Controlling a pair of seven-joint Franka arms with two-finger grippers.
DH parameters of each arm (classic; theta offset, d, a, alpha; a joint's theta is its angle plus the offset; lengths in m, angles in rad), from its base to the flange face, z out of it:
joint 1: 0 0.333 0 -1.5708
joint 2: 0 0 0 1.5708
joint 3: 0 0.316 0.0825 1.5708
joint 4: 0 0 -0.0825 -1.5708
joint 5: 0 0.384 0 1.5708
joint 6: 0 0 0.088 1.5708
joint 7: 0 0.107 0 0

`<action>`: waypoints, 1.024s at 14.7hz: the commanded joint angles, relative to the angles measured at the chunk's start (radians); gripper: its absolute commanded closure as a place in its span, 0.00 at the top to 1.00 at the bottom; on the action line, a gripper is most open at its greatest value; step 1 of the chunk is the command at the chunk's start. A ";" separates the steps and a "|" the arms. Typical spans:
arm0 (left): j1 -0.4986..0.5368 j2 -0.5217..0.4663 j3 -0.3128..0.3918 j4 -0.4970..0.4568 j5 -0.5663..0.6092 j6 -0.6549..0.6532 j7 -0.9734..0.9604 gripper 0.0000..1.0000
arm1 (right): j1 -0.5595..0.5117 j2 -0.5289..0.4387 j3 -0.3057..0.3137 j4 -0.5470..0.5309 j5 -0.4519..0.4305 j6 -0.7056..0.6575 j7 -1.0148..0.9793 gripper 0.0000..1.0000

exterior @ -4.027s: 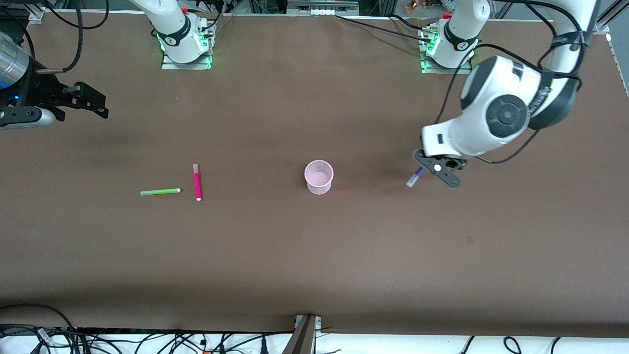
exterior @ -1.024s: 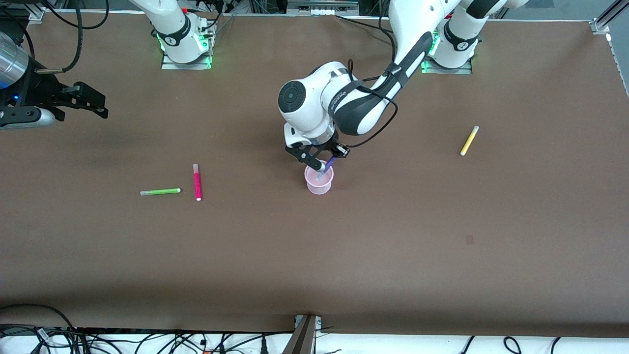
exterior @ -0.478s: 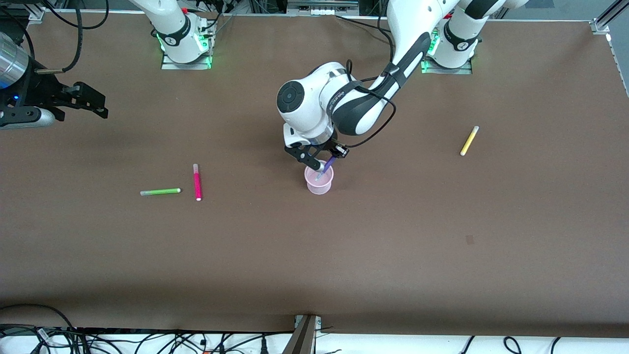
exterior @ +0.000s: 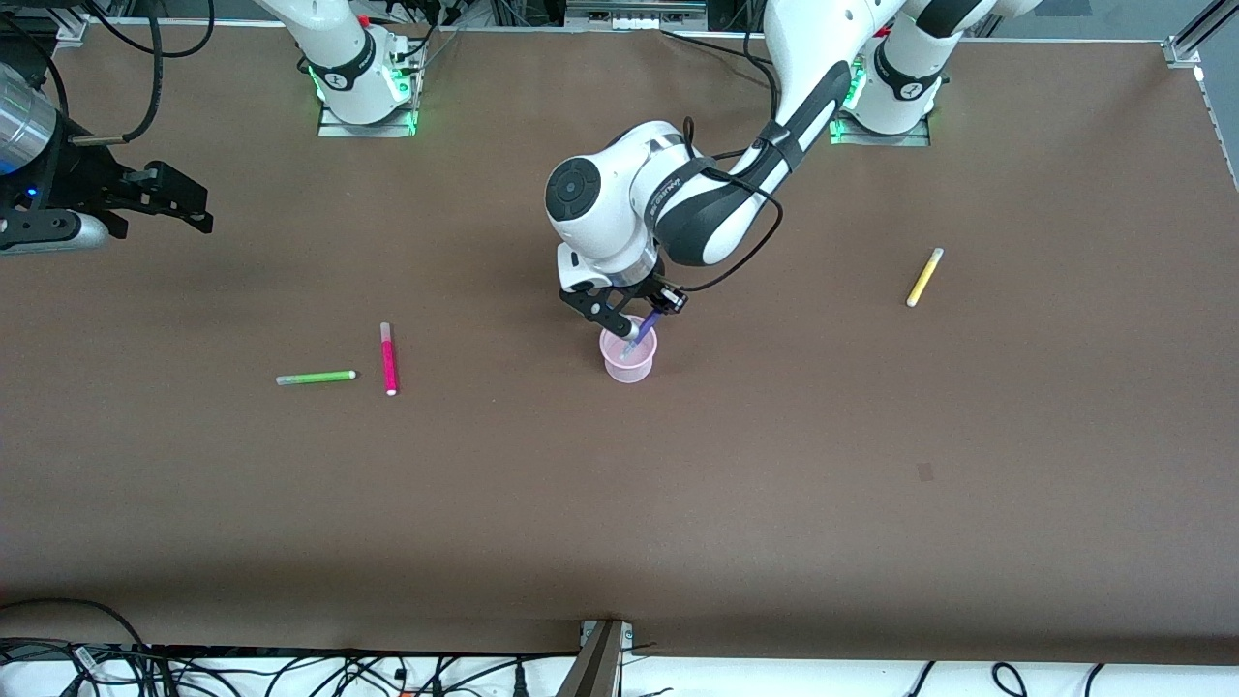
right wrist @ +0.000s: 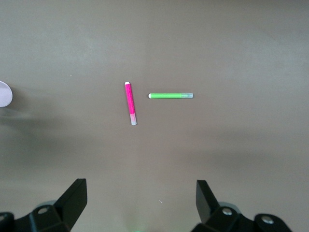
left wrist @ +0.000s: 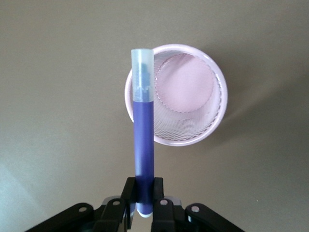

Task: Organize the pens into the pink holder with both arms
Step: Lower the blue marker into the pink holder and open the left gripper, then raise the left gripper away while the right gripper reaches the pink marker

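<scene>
I see the purple pen (left wrist: 143, 145) as a deep violet barrel with a pale, translucent cap, pinched at its lower end between the fingers of my left gripper (left wrist: 143, 195). In the front view that left gripper (exterior: 627, 312) hangs over the pink holder (exterior: 628, 360), the pen tilted with its pale end pointing down at the rim. From the left wrist view the pen's capped tip overlaps the holder's (left wrist: 212, 121) edge; I cannot tell whether it is touching the rim or already below it. The holder is a pale pink translucent cup with a fine mesh texture on its wall, upright near the middle of the table (exterior: 678, 503), and its pink floor shows bare.

My right gripper (exterior: 169, 205) waits with fingers spread wide over the right arm's end of the table. Under it I have the green pen (right wrist: 170, 95) and the magenta pen (right wrist: 130, 109) lying flat, close together, roughly at right angles. The yellow pen (exterior: 923, 277) lies alone toward the left arm's end, well apart from the holder
</scene>
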 commanded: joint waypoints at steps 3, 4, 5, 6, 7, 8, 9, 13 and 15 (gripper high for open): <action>-0.057 0.046 0.044 0.062 0.028 -0.024 -0.004 0.17 | 0.001 0.006 -0.004 0.022 0.001 -0.012 0.000 1.00; -0.065 0.049 0.056 0.065 0.026 -0.024 -0.002 0.17 | 0.001 0.006 -0.002 0.022 -0.002 -0.008 0.006 1.00; -0.065 0.052 0.060 0.065 0.026 -0.024 -0.002 0.17 | 0.001 0.006 -0.001 0.024 -0.004 -0.006 0.009 1.00; -0.065 0.052 0.060 0.065 0.026 -0.024 -0.002 0.17 | 0.001 0.009 -0.001 0.024 0.000 -0.006 0.013 1.00; -0.065 0.051 0.060 0.065 0.026 -0.025 -0.002 0.17 | -0.002 0.012 -0.004 0.024 0.000 -0.006 0.013 1.00; -0.065 0.051 0.060 0.065 0.026 -0.025 -0.002 0.18 | -0.007 0.017 -0.005 0.022 0.012 0.018 0.000 1.00; -0.065 0.051 0.060 0.065 0.026 -0.025 -0.002 0.23 | -0.005 0.047 -0.005 0.019 0.015 0.053 -0.005 1.00; -0.065 0.048 0.060 0.079 0.022 -0.027 -0.002 0.63 | -0.002 0.144 -0.002 0.021 0.007 0.055 -0.013 1.00; -0.063 0.048 0.060 0.093 0.020 -0.027 -0.002 0.70 | 0.001 0.184 -0.002 0.017 0.007 0.055 -0.028 1.00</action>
